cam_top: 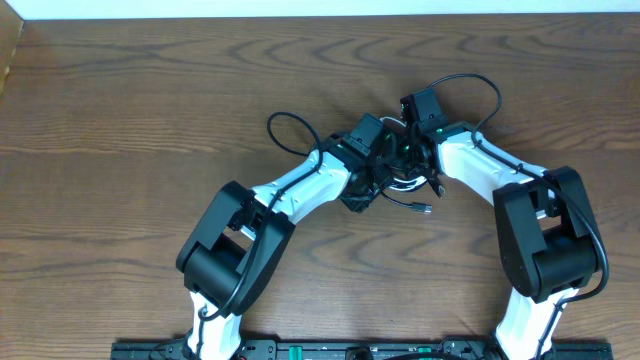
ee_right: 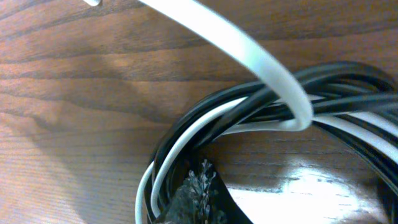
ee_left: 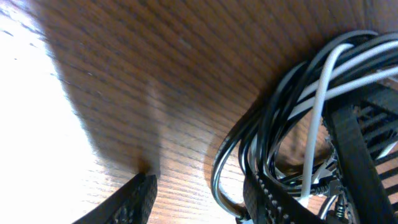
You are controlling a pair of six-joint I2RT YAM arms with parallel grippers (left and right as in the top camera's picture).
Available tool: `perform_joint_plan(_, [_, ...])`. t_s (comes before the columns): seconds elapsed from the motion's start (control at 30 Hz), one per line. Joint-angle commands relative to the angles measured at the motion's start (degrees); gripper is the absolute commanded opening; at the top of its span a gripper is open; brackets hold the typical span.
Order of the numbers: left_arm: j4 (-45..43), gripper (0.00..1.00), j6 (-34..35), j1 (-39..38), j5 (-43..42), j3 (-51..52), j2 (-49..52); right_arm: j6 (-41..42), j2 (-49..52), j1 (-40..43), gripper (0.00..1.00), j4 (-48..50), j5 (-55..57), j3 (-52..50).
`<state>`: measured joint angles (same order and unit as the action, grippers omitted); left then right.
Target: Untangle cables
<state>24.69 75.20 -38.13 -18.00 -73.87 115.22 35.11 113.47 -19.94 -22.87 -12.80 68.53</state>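
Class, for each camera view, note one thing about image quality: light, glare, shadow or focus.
Overhead: table evenly lit and sharp. Left wrist: glare bleaches the wood at left, with a dark shadow beside it; cables fairly sharp. Right wrist: the near white cable is blurred, and there is a glare patch at lower right.

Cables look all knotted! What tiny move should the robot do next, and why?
Probably shift the open left gripper over the black cables and close: they bunch at one side of its jaws, with the white cable looped over them.
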Motion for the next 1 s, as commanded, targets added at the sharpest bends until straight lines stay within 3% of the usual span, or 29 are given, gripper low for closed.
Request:
perform_joint_plan(0.0, [-1.4, 0.51, -1.3, -2.7, 1.1, -1.7, 1.0, -4.9, -0.3, -0.2, 0.01, -0.5, -8.7, -0.6])
perform_joint_plan(0.27, [1.2, 0.51, -7.2, -2.7, 4.2, -1.3, 1.0, -13.6, -8.1, 6.2, 0.05, -4.7, -12.9, -0.6])
perform_joint_plan(0.47, [2.0, 0.51, -15.1, -2.7, 5.7, -1.3, 1.0, -13.7, -8.6, 10.3, 0.06, -8.5, -7.5, -0.8])
perform_joint_plan(0.6, [2.0, 0.51, -16.3, -2.5, 5.7, -1.3, 1.0, -14.7, -7.3, 10.4, 0.11, -8.5, -6.8, -0.8])
perform_joint_plan(0.73, [2.1, 0.51, -16.4, -0.8, 4.5, -1.3, 0.9, -17.2, -5.7, 10.1, 0.19, -8.0, -3.9, -0.8])
perform_joint_plan(0.83, [3.0, 0.52, -17.1, 1.8, 0.0, -1.3, 0.9, -17.7, -4.3, 10.1, 0.35, -7.8, 0.5, -0.8])
perform_joint_plan(0.97, [3.3, 0.52, -18.6, 4.9, -6.9, -1.3, 0.9, -20.0, -2.8, 10.1, 0.43, -7.3, 1.3, -0.8])
